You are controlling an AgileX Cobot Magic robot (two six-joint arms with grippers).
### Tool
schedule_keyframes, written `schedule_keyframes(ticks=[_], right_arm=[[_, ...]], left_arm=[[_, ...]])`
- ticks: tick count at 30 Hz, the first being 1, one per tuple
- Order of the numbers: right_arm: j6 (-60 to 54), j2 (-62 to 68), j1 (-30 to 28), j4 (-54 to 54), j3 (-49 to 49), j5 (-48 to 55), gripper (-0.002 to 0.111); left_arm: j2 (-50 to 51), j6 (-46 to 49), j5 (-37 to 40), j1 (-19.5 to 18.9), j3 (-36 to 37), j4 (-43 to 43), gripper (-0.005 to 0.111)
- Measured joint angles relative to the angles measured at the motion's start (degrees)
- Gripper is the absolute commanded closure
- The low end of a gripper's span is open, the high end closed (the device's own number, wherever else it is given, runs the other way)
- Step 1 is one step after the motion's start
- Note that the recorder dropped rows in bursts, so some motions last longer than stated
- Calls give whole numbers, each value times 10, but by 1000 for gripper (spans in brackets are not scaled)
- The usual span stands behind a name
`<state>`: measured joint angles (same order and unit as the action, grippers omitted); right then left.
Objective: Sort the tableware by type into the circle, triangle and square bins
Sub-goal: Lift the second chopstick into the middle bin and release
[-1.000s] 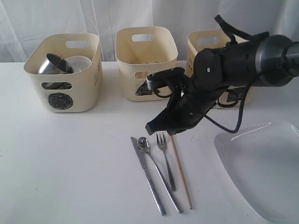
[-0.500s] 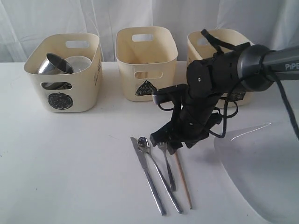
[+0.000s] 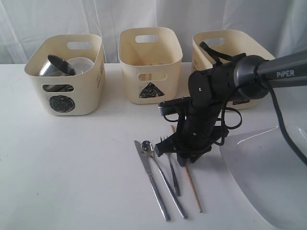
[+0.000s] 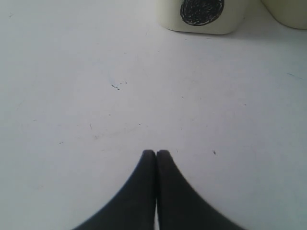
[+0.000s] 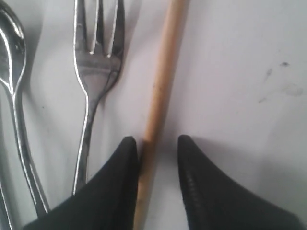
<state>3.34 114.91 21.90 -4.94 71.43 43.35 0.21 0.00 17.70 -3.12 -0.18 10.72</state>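
A wooden chopstick [image 5: 160, 86] lies on the white table between the fingers of my right gripper [image 5: 156, 141]. The gripper is open; one finger touches the stick and the other stands apart. In the exterior view this gripper [image 3: 183, 157] is down at the table over the chopstick [image 3: 194, 191]. Beside it lie the fork [image 3: 173, 176], spoon [image 3: 147, 148] and knife [image 3: 153, 184]. The fork [image 5: 96, 62] and spoon [image 5: 12, 52] also show in the right wrist view. The large white plate [image 3: 273, 177] sits at the right. My left gripper [image 4: 156, 153] is shut and empty above bare table.
Three cream bins stand along the back: the circle bin [image 3: 64, 91], holding a steel mug [image 3: 55, 66] and a white bowl [image 3: 82, 64], the triangle bin [image 3: 149, 57] and the square bin [image 3: 225, 45]. The circle bin [image 4: 201, 14] also appears in the left wrist view.
My right arm has swung down and slightly right onto the chopstick. Its jaws were shut and now stand open around the stick. The left gripper has not moved.
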Motion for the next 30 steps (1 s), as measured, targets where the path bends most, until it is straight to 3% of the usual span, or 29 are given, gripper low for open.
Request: schedule_keyframes(ticks=[4,15,21,23,26,30], right_arm=[[0,4,-1,1,4,-1,108],[35,-8,-1,-5,32,8,108],[12,-142,-1,-7,138,40,108],[-1,-176,-1,-6,162,7,108],[-20,-184,-16,-3,177,-157,108],[-26,-147,-36,-1,180,-302,108]], left_arm=[[0,0,0,0,0,0,107],[0,0,0,0,0,0,107],[0,0,0,0,0,0,107],[0,0,0,0,0,0,107],[0,0,0,0,0,0,107],[0,0,0,0,0,0,107]])
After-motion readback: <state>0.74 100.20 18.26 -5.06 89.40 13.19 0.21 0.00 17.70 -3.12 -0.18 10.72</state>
